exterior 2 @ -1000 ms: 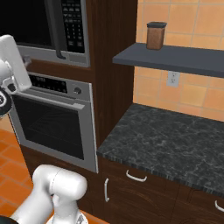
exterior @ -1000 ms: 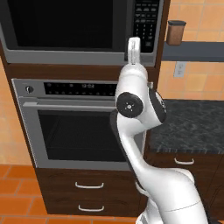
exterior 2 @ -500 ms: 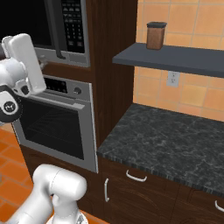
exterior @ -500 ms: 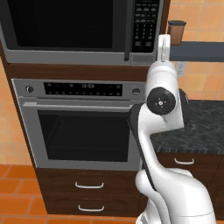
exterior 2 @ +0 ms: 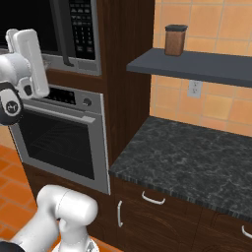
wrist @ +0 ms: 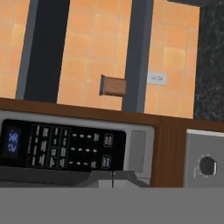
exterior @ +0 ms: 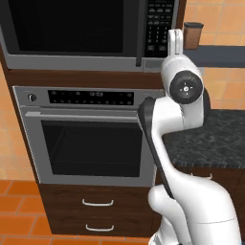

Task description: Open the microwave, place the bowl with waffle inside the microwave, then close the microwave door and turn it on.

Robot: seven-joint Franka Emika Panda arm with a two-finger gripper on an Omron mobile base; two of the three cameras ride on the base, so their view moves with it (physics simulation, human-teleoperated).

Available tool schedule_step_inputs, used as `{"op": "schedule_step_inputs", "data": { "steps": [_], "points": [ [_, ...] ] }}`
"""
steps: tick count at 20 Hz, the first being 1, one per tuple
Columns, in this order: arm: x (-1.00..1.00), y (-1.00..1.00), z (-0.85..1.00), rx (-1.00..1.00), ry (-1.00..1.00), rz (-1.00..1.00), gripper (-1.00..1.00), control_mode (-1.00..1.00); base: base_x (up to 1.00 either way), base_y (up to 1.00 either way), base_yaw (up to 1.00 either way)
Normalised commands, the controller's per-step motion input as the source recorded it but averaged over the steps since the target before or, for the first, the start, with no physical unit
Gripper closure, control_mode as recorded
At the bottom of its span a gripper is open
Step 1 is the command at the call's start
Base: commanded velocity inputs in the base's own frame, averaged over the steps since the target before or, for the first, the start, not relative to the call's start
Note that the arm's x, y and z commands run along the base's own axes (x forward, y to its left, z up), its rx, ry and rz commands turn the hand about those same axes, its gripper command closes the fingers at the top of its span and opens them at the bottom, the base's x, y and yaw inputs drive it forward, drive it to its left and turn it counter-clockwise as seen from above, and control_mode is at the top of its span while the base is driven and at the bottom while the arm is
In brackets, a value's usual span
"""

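While the microwave door (exterior: 72, 28) is seen shut, the last step, turning on the microwave (exterior 2: 74, 29), is judged in hand: the closed, empty gripper (wrist: 113, 178) is held just before the keypad (wrist: 70, 146), where a press is called for.

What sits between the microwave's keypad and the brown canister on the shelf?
In the right base view, a dark wood cabinet side panel separates the microwave keypad from the canister on the grey shelf.
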Motion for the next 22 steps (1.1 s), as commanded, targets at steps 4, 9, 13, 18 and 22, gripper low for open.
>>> {"op": "schedule_step_inputs", "data": {
  "steps": [4,9,13,18,22],
  "points": [
    [0.32,0.0,-0.03,0.01,0.0,0.16,1.0,-1.0,0.0,0.0,0.0],
    [0.22,0.0,-0.01,0.0,0.0,0.03,1.0,-1.0,0.0,0.0,0.0],
    [0.39,0.0,0.0,0.0,0.0,0.0,1.0,-1.0,0.0,0.0,0.0],
    [0.45,0.0,0.0,0.0,0.01,0.0,1.0,-1.0,0.0,0.0,0.0],
    [0.48,0.0,-0.04,0.0,0.01,0.0,1.0,-1.0,0.0,0.0,0.0]
  ]
}}
